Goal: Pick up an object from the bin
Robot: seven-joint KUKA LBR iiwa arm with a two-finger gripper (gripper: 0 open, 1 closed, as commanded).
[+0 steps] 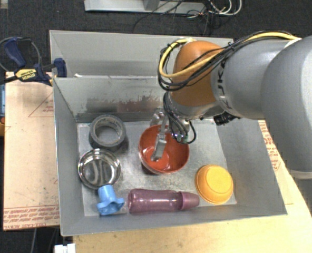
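My gripper (pixel 169 144) hangs over the middle of the bin, open. One metal finger (pixel 158 147) reaches down inside a red bowl (pixel 169 162). The other finger stands near the bowl's back right rim. Nothing shows between them. A yellow-orange round cup (pixel 215 183) lies to the right of the bowl, and a purple bottle (pixel 161 200) lies on its side just in front of it.
A grey tape roll (pixel 107 132) and a small steel bowl (pixel 99 168) sit at the left of the bin. At the front left, a blue plastic piece (pixel 108 200) touches the bottle's end. The arm's orange cover and cables hang above the bin's back right.
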